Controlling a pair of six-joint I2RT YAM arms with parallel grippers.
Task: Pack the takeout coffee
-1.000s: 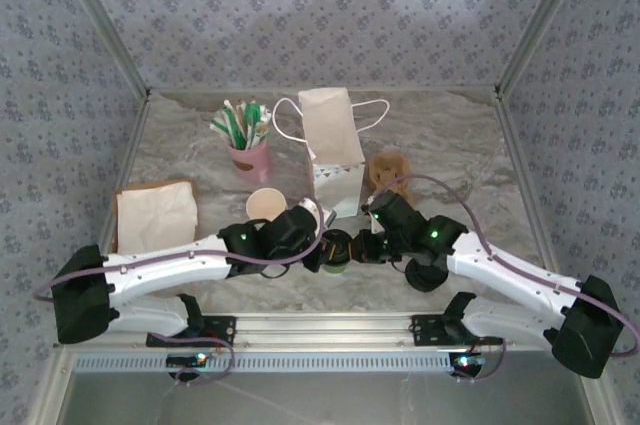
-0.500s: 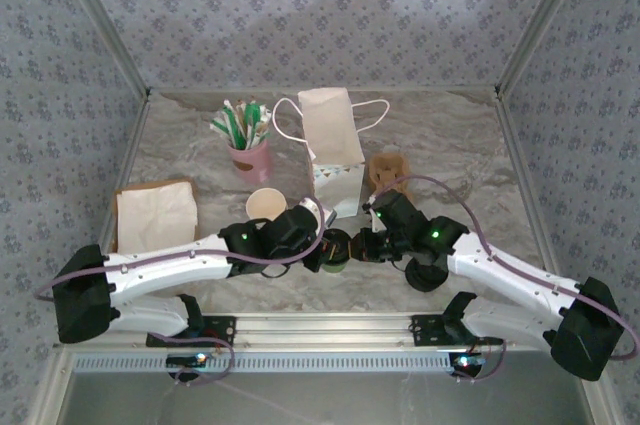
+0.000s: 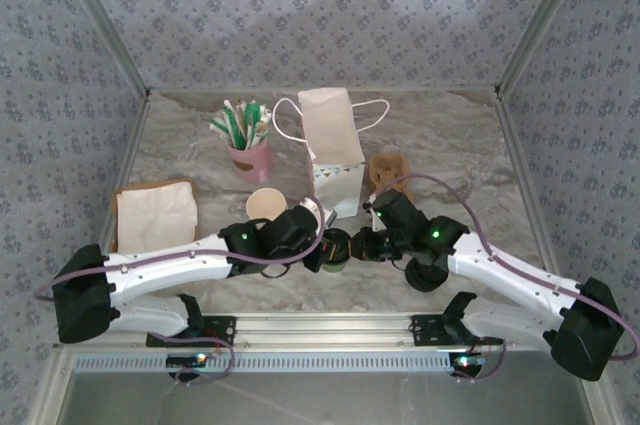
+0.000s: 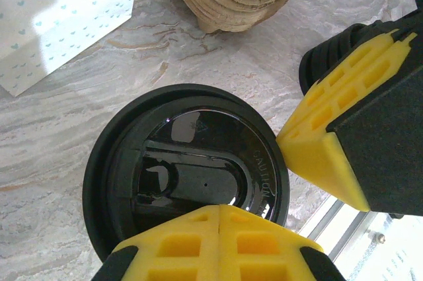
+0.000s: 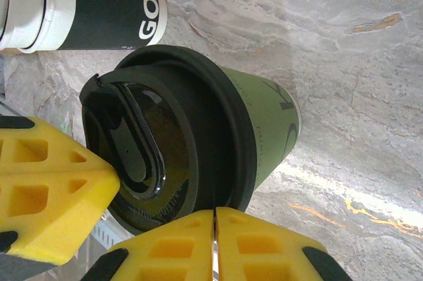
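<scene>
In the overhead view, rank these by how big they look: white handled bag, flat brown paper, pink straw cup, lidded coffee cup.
Largest: white handled bag.
Then flat brown paper.
Then pink straw cup, counting its straws.
Smallest: lidded coffee cup, though it is partly hidden.

Paper bag (image 3: pixel 335 150) and cup stack (image 3: pixel 266 204) close behind takeout coffee (image 3: pixel 337 249)

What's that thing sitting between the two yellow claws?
The lidded takeout coffee cup stands between the left claw and the right claw, the left one shut and the right one slightly open, close by its black lid; the overhead view shows it best.
</scene>
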